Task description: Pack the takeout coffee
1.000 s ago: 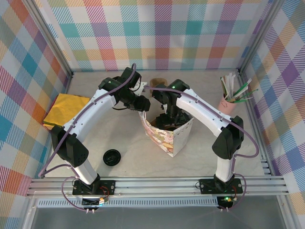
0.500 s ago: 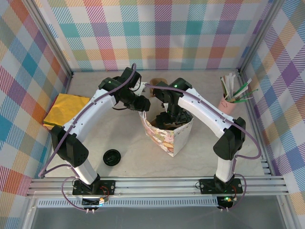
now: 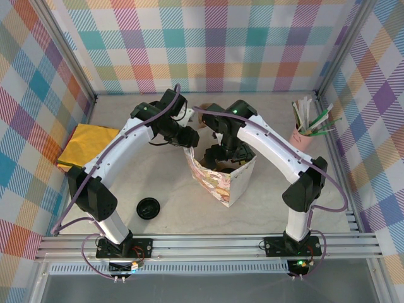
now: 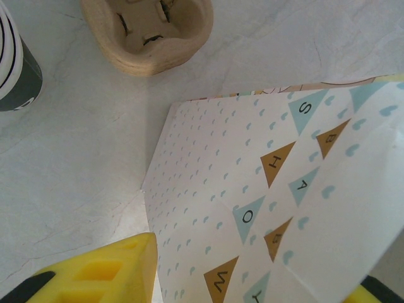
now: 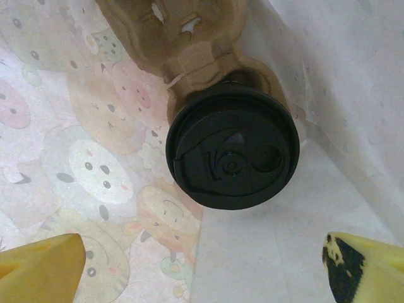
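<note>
Right wrist view: the takeout coffee [image 5: 232, 151] is seen seated in the cardboard carrier [image 5: 183, 31] inside the paper bag [image 3: 222, 183], above which the right gripper [image 5: 202, 268], spread wide and empty, has been lifted slightly, so packing is judged nearly done, while the bag wall is straddled by the left gripper [image 4: 240, 284], whose grip cannot be told.

takeout coffee [image 5: 232, 153] sides hidden beneath its top, dark-banded cup [image 4: 19, 82] cut off at left edge

The pale table [image 3: 271, 202] carries a paper bag [image 3: 222, 184] just beside my left gripper [image 3: 191, 139], a cardboard carrier [image 4: 148, 31] beyond it, a dark-banded cup [image 3: 148, 207] behind.
</note>
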Robot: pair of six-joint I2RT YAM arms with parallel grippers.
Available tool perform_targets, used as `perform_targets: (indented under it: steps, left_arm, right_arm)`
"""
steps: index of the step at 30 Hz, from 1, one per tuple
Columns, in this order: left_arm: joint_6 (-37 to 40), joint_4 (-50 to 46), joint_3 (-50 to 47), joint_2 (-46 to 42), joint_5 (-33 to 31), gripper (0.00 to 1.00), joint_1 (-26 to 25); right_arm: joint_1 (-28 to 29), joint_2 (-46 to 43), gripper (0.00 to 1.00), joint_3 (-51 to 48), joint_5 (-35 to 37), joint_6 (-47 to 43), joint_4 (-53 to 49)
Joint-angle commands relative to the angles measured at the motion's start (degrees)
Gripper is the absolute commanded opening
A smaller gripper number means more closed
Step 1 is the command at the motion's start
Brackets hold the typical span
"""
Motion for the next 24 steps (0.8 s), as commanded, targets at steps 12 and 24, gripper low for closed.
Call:
perform_targets:
  steps: [12, 24]
  left_arm:
    - [0.2, -2.1, 1.2, -1.4, 0.4, 0.4, -0.6]
    - [-0.4, -1.8, 1.6, -1.9, 1.0, 0.45, -0.8]
  right_arm:
    - [0.5, -2.2, 0.97, 2.1, 1.6, 1.7, -4.1]
    - [0.5, -1.7, 0.96, 4.0, 0.9, 1.8, -3.2]
